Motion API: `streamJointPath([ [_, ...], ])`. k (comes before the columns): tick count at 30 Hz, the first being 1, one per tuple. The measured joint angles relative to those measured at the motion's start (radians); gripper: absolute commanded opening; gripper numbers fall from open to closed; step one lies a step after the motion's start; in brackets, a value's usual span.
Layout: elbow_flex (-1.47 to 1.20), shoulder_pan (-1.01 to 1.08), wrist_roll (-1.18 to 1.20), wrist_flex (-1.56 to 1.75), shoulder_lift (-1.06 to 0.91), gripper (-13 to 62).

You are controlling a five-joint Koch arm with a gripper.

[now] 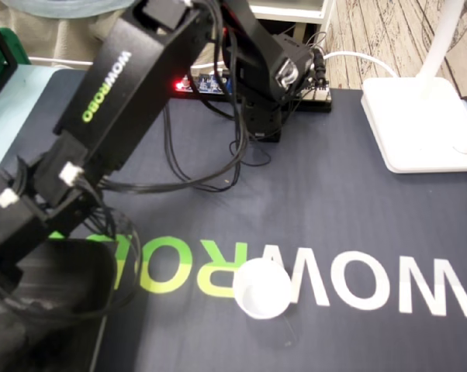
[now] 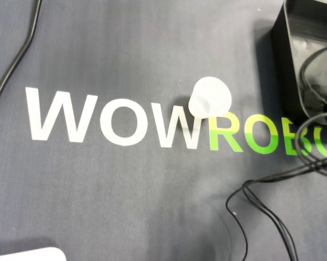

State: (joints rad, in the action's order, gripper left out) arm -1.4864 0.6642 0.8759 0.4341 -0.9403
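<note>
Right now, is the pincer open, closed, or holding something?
Pincer: cannot be told; it is out of sight, below the arm at the fixed view's lower left.

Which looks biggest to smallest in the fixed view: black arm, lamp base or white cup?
1. black arm, though its nearness to the camera inflates it
2. lamp base
3. white cup

WOWROBO stands on the mat (image 2: 125, 65) and the arm (image 1: 133, 85).

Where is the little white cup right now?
The white cup sits on the grey mat where the white W meets the green R of the lettering. In the fixed view it is low and centre, right of the black box.
</note>
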Motion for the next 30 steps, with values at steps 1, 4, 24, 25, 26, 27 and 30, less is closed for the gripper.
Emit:
streamJointPath([
  [1,0.002,0.0,0.023,0.002,0.009,1.1],
  [4,0.0,0.0,0.084,0.003,0.021,1.1],
  [24,0.04,-0.031,-0.021,-0.049,-0.018,1.1],
  [25,0.044,-0.031,-0.058,-0.077,-0.032,1.1],
  [26,0.044,-0.031,-0.095,-0.107,-0.043,1.1],
  [27,0.044,-0.031,-0.132,-0.15,-0.051,1.1],
  [30,0.041,-0.031,-0.233,-0.348,-0.123,1.1],
])
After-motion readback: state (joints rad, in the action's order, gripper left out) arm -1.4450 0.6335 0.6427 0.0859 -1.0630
